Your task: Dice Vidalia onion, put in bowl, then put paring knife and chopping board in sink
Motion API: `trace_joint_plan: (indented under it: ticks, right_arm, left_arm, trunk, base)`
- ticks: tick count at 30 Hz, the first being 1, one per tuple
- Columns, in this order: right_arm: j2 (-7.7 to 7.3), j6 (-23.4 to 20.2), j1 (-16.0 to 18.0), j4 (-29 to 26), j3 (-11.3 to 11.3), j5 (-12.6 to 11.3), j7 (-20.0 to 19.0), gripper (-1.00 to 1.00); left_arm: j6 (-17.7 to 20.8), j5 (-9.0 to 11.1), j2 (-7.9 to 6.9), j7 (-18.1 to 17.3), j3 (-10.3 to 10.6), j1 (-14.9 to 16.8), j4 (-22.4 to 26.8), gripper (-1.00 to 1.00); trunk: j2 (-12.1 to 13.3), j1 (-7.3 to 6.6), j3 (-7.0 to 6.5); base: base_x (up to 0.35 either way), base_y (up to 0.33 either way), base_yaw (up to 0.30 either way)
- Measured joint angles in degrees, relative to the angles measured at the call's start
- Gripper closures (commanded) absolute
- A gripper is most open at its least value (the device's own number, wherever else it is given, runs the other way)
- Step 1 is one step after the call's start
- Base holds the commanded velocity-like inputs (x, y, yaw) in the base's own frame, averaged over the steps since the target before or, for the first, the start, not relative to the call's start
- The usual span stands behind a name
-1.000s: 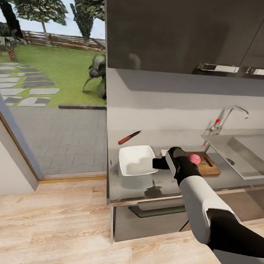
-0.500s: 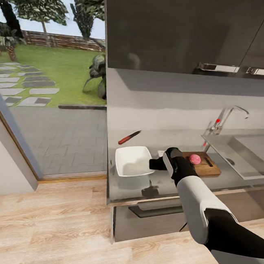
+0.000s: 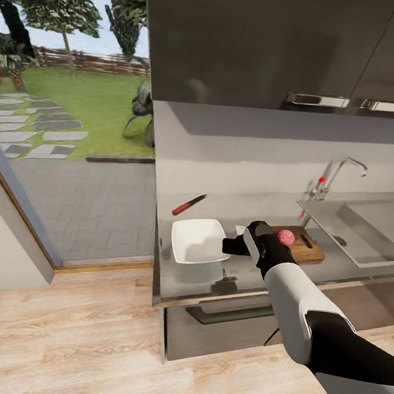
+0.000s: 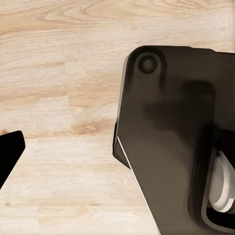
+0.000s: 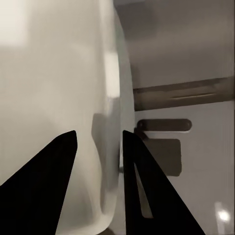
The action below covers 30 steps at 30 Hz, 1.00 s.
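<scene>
One paring knife (image 3: 189,204) lies on the bench (image 3: 254,283) near the back wall, at the left end, red handle toward the left and dark blade pointing right. It is apart from everything else.

One bowl (image 3: 198,240), white and square, sits on the bench in front of the knife and to its right. The right hand (image 3: 228,246) is at the bowl's right rim. In the right wrist view the rim (image 5: 115,98) passes between the two dark fingers (image 5: 142,191), one finger inside the bowl and one outside, so the hand is clamped on the bowl's wall.

One chopping board (image 3: 301,245) lies flat on the bench just right of the forearm, partly hidden by it. One Vidalia onion (image 3: 286,236) rests on the board, whole.

One sink (image 3: 364,231) is set into the bench at the far right, with one chrome tap (image 3: 340,173) and red knob at its back left corner.

The left hand (image 4: 10,154) hangs over the wooden floor (image 4: 58,73); two dark fingertips show, wide apart, and it is open.
</scene>
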<state>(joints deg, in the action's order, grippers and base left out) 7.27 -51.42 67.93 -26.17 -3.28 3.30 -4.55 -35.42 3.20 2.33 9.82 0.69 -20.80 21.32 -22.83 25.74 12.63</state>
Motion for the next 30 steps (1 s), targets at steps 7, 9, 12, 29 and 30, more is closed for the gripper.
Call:
trace_joint_plan:
  ticks: [7,9,12,29,30]
  right_arm:
    - [0.00,0.0,0.0,0.0,0.0,0.0,0.0,1.00]
    - [0.02,0.0,0.0,0.0,0.0,0.2,-0.1,1.00]
    - [0.12,0.0,0.0,0.0,0.0,0.4,0.0,1.00]
    - [0.20,0.0,0.0,0.0,0.2,2.2,0.1,-1.00]
    - [0.21,0.0,0.0,0.0,0.2,2.2,0.1,-1.00]
  left_arm:
    - [0.0,0.0,0.00,0.0,0.0,0.0,0.0,-1.00]
    - [0.0,0.0,0.01,0.0,0.0,0.0,0.0,-1.00]
    - [0.0,0.0,0.01,0.0,0.0,0.0,0.0,-1.00]
    - [0.1,0.0,0.02,0.0,0.0,0.0,0.0,-1.00]
    - [0.1,0.0,0.03,0.0,0.0,0.0,0.0,-1.00]
  trunk:
    - [0.0,0.00,0.00]
    - [0.0,0.00,0.00]
    - [0.0,0.00,-0.01]
    - [0.0,0.00,0.01]
    - [0.0,0.00,0.01]
  base:
    - [0.000,-0.016,0.000]
    - [0.000,-0.001,0.000]
    - [0.000,0.000,0.000]
    - [0.000,0.000,0.000]
    - [0.000,0.000,0.000]
